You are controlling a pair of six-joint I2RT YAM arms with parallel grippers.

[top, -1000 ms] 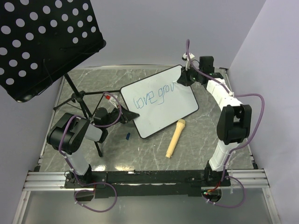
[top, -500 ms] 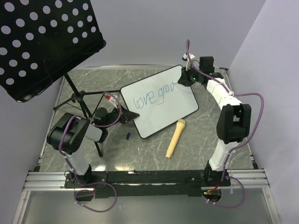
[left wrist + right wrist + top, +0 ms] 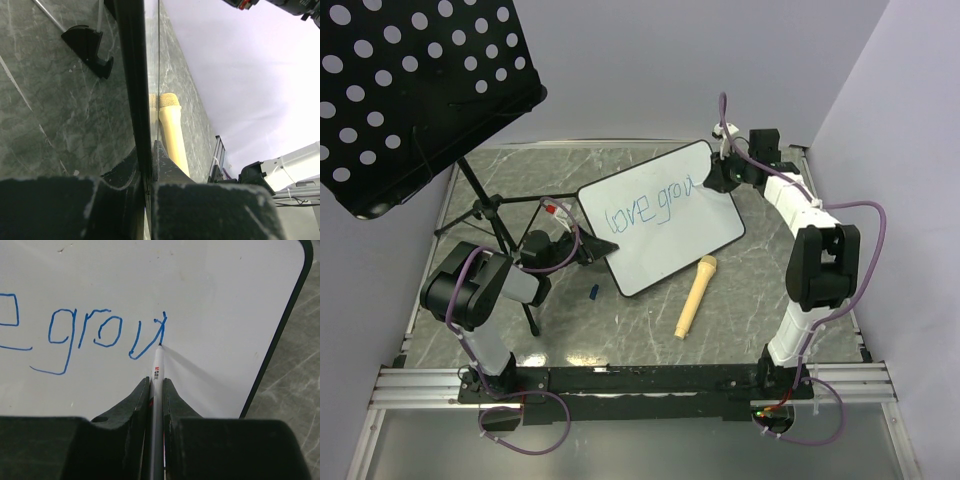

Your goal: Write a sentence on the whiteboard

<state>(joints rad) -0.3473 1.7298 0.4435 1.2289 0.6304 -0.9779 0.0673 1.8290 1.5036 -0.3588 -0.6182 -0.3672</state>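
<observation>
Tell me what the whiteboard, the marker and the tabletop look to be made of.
The whiteboard: smooth glossy white writing face, likely coated board, within a thin black rim, probably plastic. The marker: smooth white plastic barrel, by its sheen and printed label. The tabletop: grey with pale veins like marble; flat, even sheen suggests a printed laminate or mat, though stone cannot be ruled out.

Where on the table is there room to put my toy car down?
Bare tabletop lies between the beige microphone and the right arm's base, and between the microphone and the small blue cap, in front of the whiteboard. The left side is crowded: the music stand's legs and the left gripper clamped on the board's edge.
</observation>
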